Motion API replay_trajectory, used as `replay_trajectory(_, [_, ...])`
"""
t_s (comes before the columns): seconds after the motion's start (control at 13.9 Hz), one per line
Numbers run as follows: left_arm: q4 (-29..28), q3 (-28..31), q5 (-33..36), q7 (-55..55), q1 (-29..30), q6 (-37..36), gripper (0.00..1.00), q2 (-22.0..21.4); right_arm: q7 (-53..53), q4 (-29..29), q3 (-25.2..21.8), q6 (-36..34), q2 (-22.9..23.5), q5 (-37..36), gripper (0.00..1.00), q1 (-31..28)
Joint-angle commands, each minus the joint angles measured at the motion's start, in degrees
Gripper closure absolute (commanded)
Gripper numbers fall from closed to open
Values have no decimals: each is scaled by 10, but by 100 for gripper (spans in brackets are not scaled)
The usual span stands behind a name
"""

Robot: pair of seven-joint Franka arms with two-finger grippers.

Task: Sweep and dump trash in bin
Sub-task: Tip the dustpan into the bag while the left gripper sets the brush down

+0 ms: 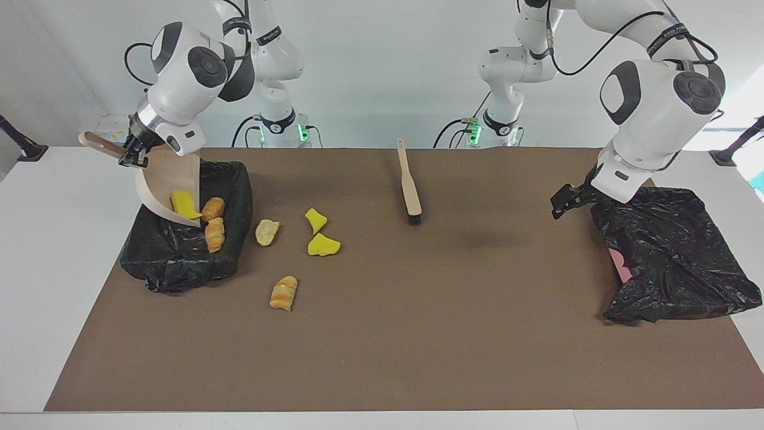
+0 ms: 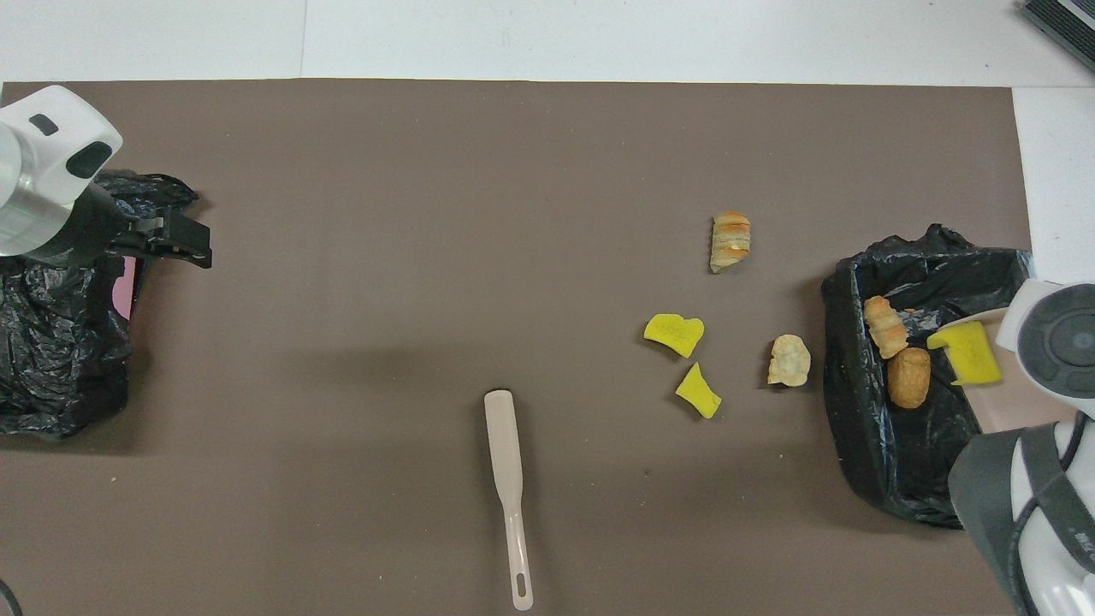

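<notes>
My right gripper [image 1: 132,156] is shut on the handle of the beige dustpan [image 1: 170,179], which is tipped steeply over the black-lined bin [image 1: 179,257]. A yellow chunk [image 1: 184,204] clings to the pan's lip. A brown piece [image 1: 213,208] and a striped piece [image 1: 214,233] lie in the bin [image 2: 898,462]. On the mat beside the bin lie more trash: a tan scrap [image 1: 267,232], two yellow chunks [image 1: 316,220] [image 1: 323,245] and a striped piece [image 1: 284,292]. My left gripper [image 1: 564,203] hangs open and holds nothing.
The beige brush [image 1: 409,185] lies on the brown mat near the robots, bristles pointing away from them. A crumpled black bag [image 1: 668,251] sits at the left arm's end of the table, right under the left gripper [image 2: 192,244].
</notes>
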Motion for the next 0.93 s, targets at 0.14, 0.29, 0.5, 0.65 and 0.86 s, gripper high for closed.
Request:
replay_trajectory(0.14, [1,1,12,19,1,-47,0,-47,4,-10,1,-39,-22,-53,100,10])
replay_trajectory(0.29, [-3,2,17,22,3,-44,0,-50,5,-9,2,-62,-26,-60,100,10])
replay_trajectory(0.5, [-4,1,18,45,15,-59,0,-54,3,9,3,-64,-27,-55,100,10])
replay_trajectory(0.65, [-1,1,20,62,22,-71,0,-53,3,42,4,-64,-8,-45,100,10])
replay_trajectory(0.86, [3,1,38,90,26,-85,0,-52,8,122,16,-66,47,13,100,18])
